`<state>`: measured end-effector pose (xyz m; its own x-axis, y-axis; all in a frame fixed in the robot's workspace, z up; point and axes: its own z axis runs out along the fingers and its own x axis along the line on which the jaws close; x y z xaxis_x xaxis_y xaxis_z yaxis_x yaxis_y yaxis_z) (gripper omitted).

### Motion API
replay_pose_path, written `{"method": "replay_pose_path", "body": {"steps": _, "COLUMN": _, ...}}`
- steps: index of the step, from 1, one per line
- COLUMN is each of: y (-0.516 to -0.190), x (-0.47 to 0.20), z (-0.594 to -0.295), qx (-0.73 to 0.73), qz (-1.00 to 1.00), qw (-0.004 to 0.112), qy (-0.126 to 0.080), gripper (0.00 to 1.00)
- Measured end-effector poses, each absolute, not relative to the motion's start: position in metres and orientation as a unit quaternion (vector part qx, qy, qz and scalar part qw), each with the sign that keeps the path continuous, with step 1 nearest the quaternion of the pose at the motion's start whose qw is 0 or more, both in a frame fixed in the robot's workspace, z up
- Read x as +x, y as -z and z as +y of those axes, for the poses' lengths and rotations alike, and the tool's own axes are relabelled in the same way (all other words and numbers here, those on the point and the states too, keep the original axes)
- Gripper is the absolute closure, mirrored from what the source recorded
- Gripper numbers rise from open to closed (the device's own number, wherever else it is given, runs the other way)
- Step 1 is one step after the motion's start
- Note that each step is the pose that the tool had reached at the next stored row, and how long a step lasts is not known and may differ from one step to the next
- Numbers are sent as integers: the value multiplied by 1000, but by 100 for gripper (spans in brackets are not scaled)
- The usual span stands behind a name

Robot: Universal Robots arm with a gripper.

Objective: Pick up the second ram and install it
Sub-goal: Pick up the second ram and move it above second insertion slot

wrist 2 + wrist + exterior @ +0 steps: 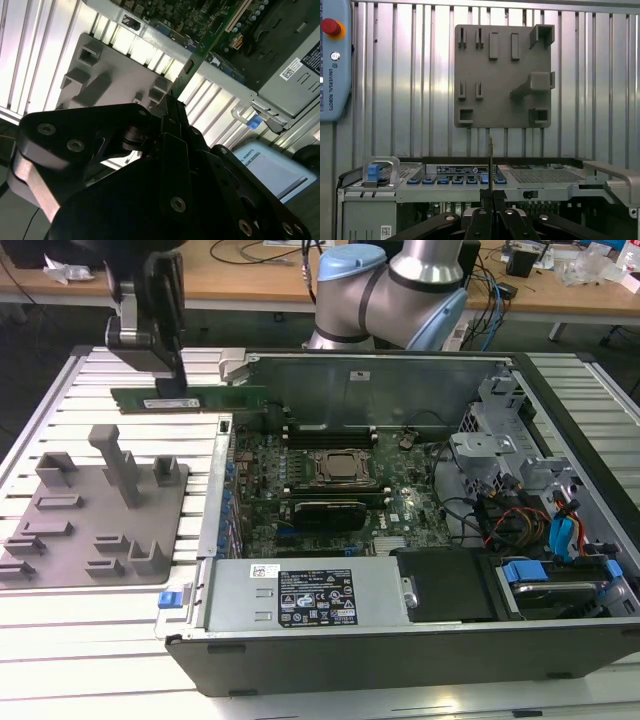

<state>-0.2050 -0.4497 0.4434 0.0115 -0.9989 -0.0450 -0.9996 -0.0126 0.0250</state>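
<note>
In the exterior view's upper left, the end effector is clamped on the second ram, level above the tabletop beside the computer case. Gripped off-centre, the stick could tilt and clip the case wall.

The ribbed tabletop is pale shiny metal, the fixture plate matt grey plastic, the end effector matt black, the memory stick dull green board.
</note>
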Motion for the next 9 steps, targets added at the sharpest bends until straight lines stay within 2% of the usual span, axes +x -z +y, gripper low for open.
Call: {"method": "replay_pose_path", "body": {"steps": 9, "y": -442, "x": -164, "z": -450, "qx": -711, "qz": 703, "qw": 7, "qy": -25, "gripper": 91}}
